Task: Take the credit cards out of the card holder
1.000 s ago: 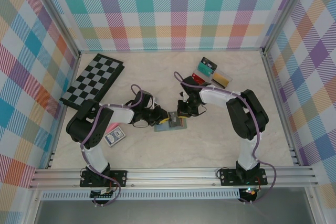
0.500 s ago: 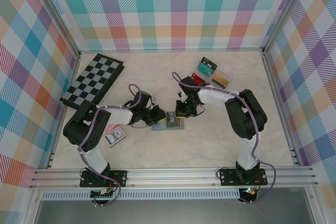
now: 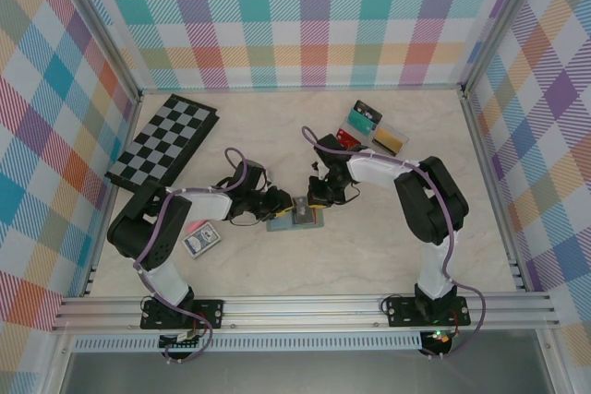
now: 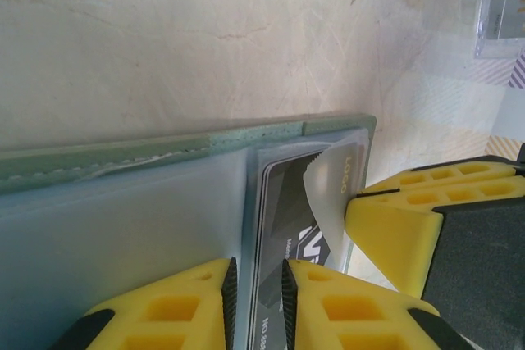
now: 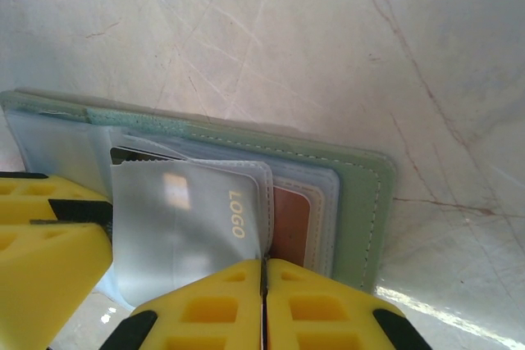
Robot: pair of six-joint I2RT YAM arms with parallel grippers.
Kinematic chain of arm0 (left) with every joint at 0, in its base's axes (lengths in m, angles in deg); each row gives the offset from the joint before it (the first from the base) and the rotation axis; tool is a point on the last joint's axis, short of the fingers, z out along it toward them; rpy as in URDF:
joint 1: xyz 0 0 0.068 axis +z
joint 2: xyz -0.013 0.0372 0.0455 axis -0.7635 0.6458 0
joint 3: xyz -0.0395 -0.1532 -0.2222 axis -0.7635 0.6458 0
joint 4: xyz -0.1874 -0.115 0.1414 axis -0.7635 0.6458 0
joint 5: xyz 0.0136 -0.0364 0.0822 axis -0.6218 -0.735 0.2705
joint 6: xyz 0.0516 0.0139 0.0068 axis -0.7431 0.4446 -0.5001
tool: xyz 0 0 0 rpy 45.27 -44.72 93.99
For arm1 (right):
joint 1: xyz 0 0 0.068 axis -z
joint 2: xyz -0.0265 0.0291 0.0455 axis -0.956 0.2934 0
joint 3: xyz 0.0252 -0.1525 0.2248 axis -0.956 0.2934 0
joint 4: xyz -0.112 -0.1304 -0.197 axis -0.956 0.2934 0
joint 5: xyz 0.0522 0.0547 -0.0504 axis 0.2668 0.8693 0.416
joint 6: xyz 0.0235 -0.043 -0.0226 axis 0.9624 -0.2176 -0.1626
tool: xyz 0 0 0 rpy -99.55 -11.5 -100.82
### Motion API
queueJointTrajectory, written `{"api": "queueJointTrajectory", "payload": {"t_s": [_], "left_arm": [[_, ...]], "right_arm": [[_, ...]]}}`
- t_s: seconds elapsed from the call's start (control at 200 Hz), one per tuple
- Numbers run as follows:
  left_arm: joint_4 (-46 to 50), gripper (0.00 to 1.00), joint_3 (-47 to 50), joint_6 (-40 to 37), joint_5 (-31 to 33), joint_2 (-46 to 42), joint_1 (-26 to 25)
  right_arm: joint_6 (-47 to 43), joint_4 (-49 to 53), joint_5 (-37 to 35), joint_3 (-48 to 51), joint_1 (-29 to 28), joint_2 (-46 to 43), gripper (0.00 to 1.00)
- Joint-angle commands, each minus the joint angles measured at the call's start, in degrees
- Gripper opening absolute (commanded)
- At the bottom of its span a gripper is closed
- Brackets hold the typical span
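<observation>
right gripper (image 5: 264,266) pinching grey plastic sleeve; left gripper (image 4: 257,266) narrowly parted over card holder (image 5: 361,194).

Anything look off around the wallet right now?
Yes. The grey LOGO plastic sleeve looks bowed: it curls up off the open card holder instead of lying flat, and the right tool is pinching its edge.

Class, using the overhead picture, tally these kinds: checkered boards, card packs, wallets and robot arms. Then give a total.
Board: 1
Pack: 1
Wallet: 1
Arms: 2, the left arm and the right arm
Total: 5
</observation>
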Motion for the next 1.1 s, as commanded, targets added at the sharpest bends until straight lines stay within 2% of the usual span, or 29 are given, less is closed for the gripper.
{"api": "queueJointTrajectory", "payload": {"t_s": [0.0,0.715,1.095], "left_arm": [[-0.37,0.24,-1.26,-1.25,-2.64,2.08,0.16],[6.30,0.18,-5.97,-5.48,-6.13,6.66,-0.23],[16.11,0.04,-6.50,-9.67,2.31,3.31,0.22]], "right_arm": [[-0.07,1.70,-0.34,-0.57,-0.55,2.12,0.08],[-0.72,0.79,1.73,-0.13,-0.50,2.57,0.09],[-0.22,2.18,-1.29,0.13,-0.49,2.38,0.09]]}}
